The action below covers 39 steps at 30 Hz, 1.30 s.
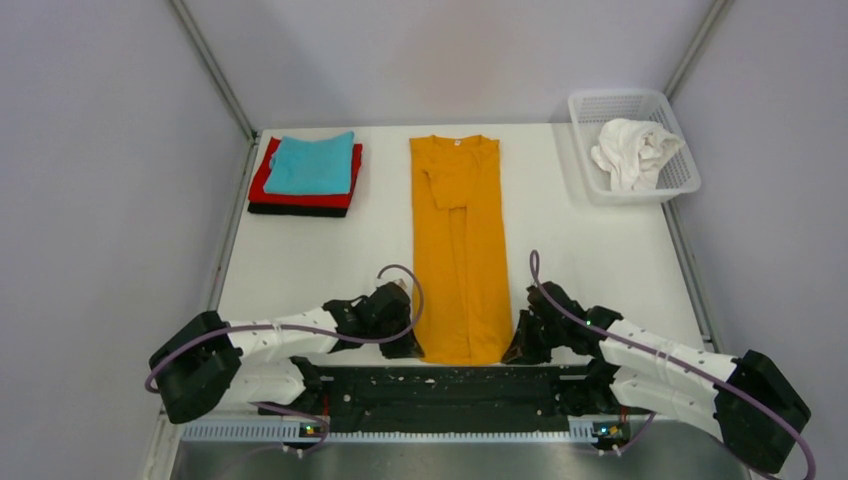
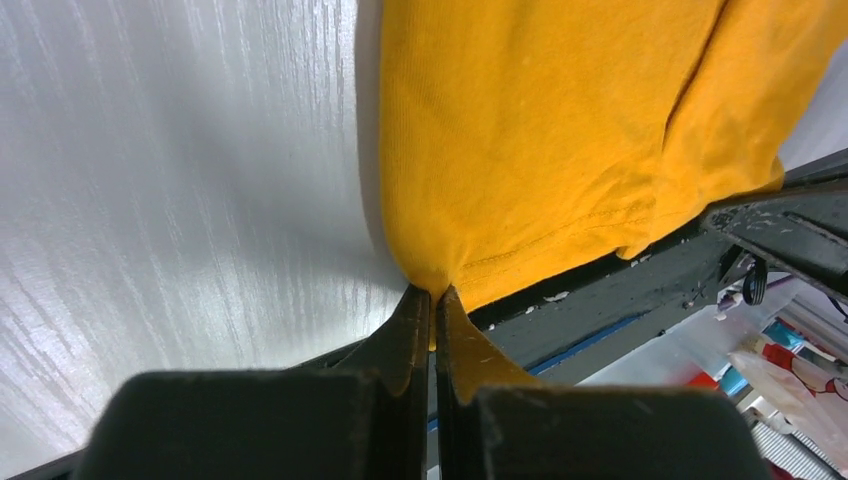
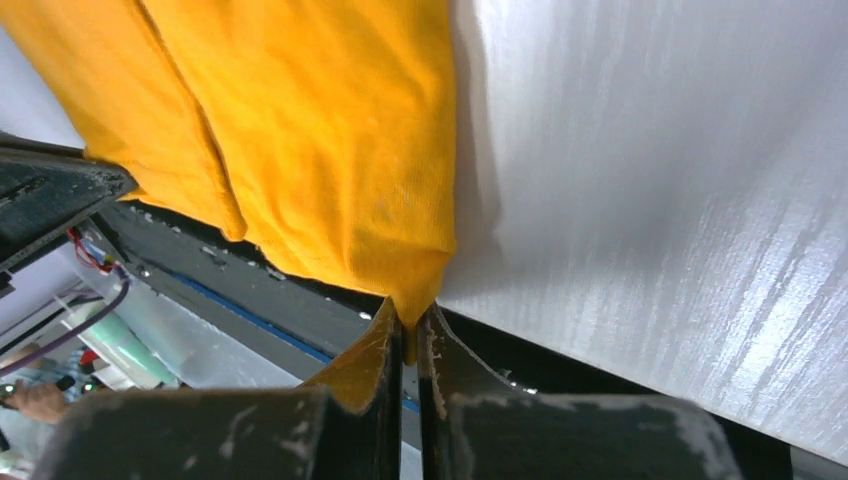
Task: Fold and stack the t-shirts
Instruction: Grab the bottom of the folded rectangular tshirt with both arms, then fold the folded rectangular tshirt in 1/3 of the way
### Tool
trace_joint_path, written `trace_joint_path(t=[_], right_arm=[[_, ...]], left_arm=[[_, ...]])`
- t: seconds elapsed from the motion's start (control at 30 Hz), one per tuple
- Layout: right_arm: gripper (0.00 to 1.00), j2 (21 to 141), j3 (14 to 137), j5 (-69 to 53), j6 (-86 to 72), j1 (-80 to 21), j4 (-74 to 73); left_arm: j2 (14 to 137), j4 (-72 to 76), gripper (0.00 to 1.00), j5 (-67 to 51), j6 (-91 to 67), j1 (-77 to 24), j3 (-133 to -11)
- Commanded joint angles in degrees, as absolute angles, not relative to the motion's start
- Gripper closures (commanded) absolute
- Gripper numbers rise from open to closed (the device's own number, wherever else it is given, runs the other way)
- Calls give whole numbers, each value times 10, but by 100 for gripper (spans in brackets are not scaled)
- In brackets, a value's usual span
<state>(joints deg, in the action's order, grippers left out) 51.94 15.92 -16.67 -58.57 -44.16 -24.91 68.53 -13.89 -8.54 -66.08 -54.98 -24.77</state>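
Note:
The orange t-shirt lies folded into a long narrow strip down the middle of the table, collar at the far end. My left gripper is shut on its near left hem corner. My right gripper is shut on its near right hem corner. Both corners sit at the table's near edge. A folded stack at the far left has the teal shirt on top, the red shirt under it and the black shirt at the bottom. The white shirt lies crumpled in the basket.
The white mesh basket stands at the far right corner. A black rail runs along the near table edge between the arm bases. Grey walls close in on both sides and at the back.

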Motion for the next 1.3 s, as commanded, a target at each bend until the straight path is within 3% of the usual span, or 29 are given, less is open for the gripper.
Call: trace_joint_path(t=[0.0,0.27,0.53,1.27], right_arm=[[100,519,206,-140,-547,-445,-212],[100,546,274,-121,-502,-443,-203],[100,641,380,-91,-431,-374,-172],[100,928,625,-111,-337,-211,-70]], left_arm=[[650,-146,100,-82,-662,-553,-264],[651,-140,100,-49,-631,-540,-332],[718,-140,100,-65,-549,-424,-434],[1031,-179,100,-161,-419,-240,-766]])
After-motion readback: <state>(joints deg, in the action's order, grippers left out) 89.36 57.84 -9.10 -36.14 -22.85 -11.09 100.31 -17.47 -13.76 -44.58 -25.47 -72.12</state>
